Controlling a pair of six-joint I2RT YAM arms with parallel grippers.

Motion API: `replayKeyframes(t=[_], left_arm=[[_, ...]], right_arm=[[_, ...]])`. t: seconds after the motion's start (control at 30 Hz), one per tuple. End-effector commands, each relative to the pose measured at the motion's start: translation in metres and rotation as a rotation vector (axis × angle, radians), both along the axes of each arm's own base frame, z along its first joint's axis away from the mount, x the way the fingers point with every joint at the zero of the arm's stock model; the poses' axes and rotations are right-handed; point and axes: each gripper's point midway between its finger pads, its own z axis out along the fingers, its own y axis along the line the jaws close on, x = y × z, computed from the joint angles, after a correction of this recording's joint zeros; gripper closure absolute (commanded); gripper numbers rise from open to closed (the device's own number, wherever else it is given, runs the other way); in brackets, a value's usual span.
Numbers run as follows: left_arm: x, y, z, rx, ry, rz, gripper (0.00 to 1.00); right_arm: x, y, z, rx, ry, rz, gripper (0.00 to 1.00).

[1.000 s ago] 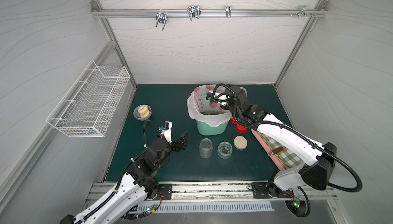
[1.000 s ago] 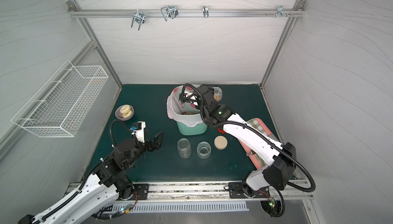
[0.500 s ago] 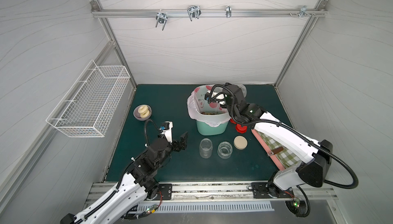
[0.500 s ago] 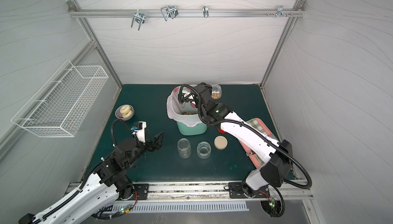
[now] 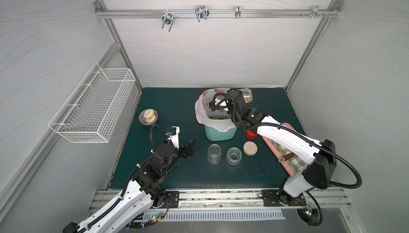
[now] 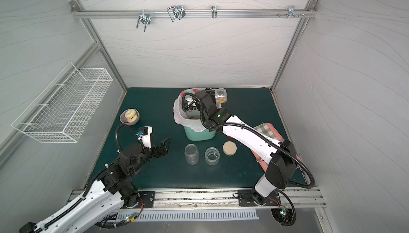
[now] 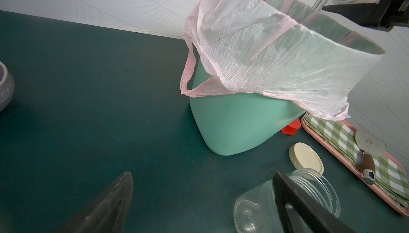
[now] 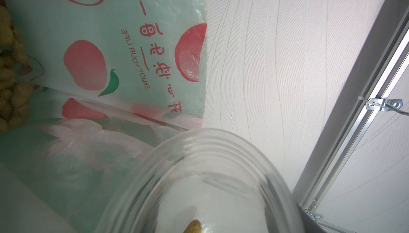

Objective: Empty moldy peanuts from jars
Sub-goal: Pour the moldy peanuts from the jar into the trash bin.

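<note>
My right gripper (image 6: 216,98) is shut on a clear, lidless jar (image 5: 247,95), held tilted in the air at the far right rim of the mint-green bin (image 5: 219,132). A few moldy peanuts (image 6: 221,99) lie inside it. In the right wrist view the jar's mouth (image 8: 199,172) fills the foreground, with one peanut (image 8: 194,226) showing. More peanuts (image 5: 215,117) lie in the bin's bag. A taller empty jar (image 5: 214,154) and a squat empty jar (image 5: 234,155) stand open in front of the bin. My left gripper (image 5: 183,143) is open, low and left of them, holding nothing.
A beige lid (image 5: 250,148) lies beside the squat jar and a red lid (image 5: 250,134) next to the bin. A pink tray (image 7: 332,132) with checked cloth and a spatula sits at the right. A bowl (image 5: 141,119) of two pastries and a wire basket (image 5: 93,105) are at the left.
My right arm has shifted slightly over the bin's back edge with the jar, turning its wrist. The left arm has stayed still.
</note>
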Motion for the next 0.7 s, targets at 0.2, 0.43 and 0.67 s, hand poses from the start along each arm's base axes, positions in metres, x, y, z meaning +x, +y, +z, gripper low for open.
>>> replayKeyframes(t=[0.2,0.43,0.67], left_arm=[[-0.0026,0.0075,0.024,-0.045,-0.075,0.02,0.01],[-0.0043,0.0096,0.0264,-0.055,-0.087,0.024,0.01],[-0.0047,0.0108,0.0262,-0.056,-0.089,0.028,0.01]], right_arm=[[0.0029,0.0064,0.0198,-0.042,-0.071,-0.01,0.98],[0.0022,0.0062,0.0188,-0.066,-0.075,-0.01,0.98],[0.001,0.0063,0.0204,-0.091,-0.086,-0.013,0.98]])
